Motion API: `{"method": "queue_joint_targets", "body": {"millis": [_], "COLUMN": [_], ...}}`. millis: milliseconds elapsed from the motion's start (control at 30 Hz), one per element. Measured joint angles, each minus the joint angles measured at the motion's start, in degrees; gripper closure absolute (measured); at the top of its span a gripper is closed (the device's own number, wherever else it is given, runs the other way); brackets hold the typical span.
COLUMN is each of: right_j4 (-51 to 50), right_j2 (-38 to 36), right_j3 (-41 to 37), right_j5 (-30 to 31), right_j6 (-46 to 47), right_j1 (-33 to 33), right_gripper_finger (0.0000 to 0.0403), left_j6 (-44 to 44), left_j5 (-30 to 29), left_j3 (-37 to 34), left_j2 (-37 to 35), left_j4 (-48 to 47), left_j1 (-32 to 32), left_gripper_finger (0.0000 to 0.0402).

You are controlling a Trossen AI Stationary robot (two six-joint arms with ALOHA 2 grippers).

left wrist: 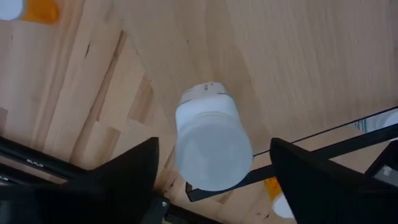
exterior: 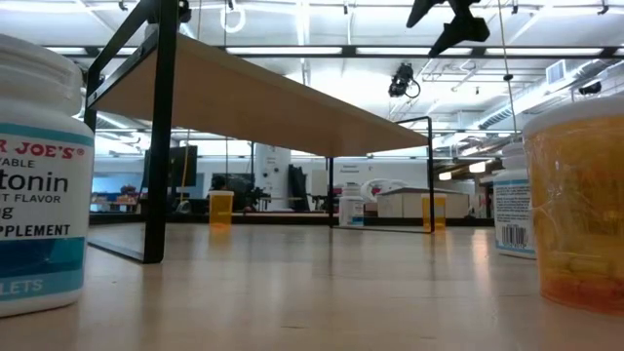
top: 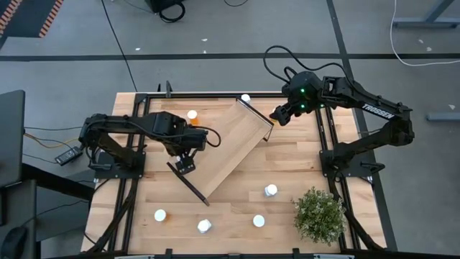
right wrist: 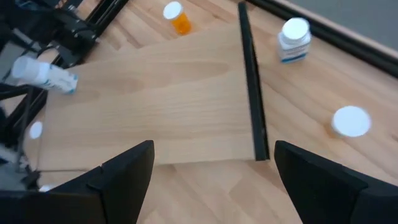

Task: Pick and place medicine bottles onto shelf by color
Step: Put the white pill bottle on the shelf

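Observation:
The shelf [top: 226, 144], a light-wood board on dark end panels, stands slantwise on the slatted table. A white-capped medicine bottle [left wrist: 213, 149] stands upright on the board near its near-left end. My left gripper [top: 185, 164] points down over that bottle, open, one finger on either side with a gap to each. The same bottle [right wrist: 45, 74] shows in the right wrist view. My right gripper [top: 277, 115] hangs open above the shelf's far-right end panel [right wrist: 250, 81], with nothing between its fingers. An orange bottle [top: 192, 115] stands on the table beyond the shelf.
White-capped bottles [top: 271, 190] stand on the table at the far edge [top: 246, 98], right of the shelf and along the near edge [top: 259, 221] [top: 205, 226] [top: 159, 215]. A small green plant [top: 318, 214] stands at the near right. Black frame rails [top: 327, 144] run beside each arm.

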Motion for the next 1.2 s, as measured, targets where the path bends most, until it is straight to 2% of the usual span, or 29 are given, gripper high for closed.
{"method": "queue_joint_targets", "body": {"millis": [133,267,533,700,800,967,1067,1200], "right_j4": [0.00,-1.89,-9.39,-9.78,-7.51,1.87,3.81,11.41], "right_j2": [0.00,0.06,3.94,8.33,10.93,12.48,12.68,12.68], "right_j3": [0.00,0.00,0.03,-2.76,-6.65,-14.44,-17.39,-19.61], "right_j5": [-4.78,-6.43,-0.16,4.77,4.97,-0.92,-0.91,0.47], "right_j6": [-0.27,-2.95,-5.07,-4.39,-3.11,-2.14,-2.80,-5.44], "right_j1": [1.73,8.32,24.29,31.75,34.55,37.24,38.82,40.37], "right_gripper_finger": [0.0063,0.0063,0.0063,0.0063,0.0063,0.0063,0.0063,0.0063], "left_j6": [-0.07,-0.15,2.44,5.19,5.47,5.74,6.08,6.05], "left_j5": [-0.03,-0.87,-7.93,-13.57,-15.77,-17.01,-17.78,-17.81], "left_j3": [3.49,7.63,17.66,25.02,28.80,34.26,35.74,35.92], "left_j2": [-0.02,-0.04,-0.07,-0.09,-0.09,-0.15,-0.15,-0.09], "left_j4": [0.10,0.11,0.10,0.83,2.55,5.71,6.14,6.07], "left_j1": [0.04,0.10,0.14,0.14,0.14,-0.36,-0.93,-1.35], "left_gripper_finger": [0.0056,0.0049,0.0049,0.0049,0.0049,0.0049,0.0049,0.0049]}}
